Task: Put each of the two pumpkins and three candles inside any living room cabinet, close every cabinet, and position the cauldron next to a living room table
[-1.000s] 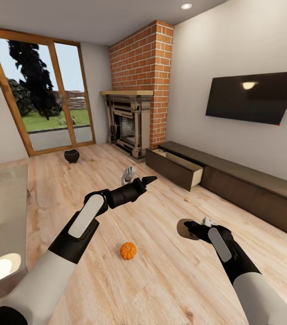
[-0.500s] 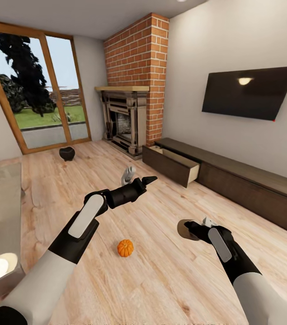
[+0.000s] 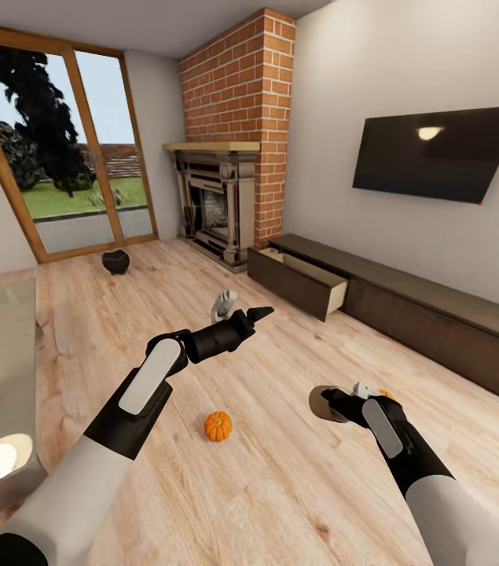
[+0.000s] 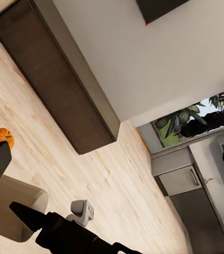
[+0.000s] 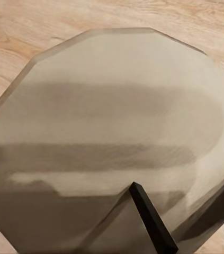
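we see the long low cabinet (image 3: 430,314) of dark brown wood along the white wall, one flat-fronted drawer (image 3: 300,284) pulled out with a pale inside. the small round-bellied black cauldron (image 3: 115,261) sits far off on the pale plank floor (image 3: 280,472) near the glass door. a ribbed orange pumpkin (image 3: 218,426) lies on the planks between our arms, and a second pumpkin (image 4: 1,137) lies on the floor near the cabinet. our left gripper (image 3: 243,310) points to the right, its fingers spread with nothing between them. our right gripper (image 3: 335,401) holds a tan many-sided cylindrical candle (image 5: 112,137).
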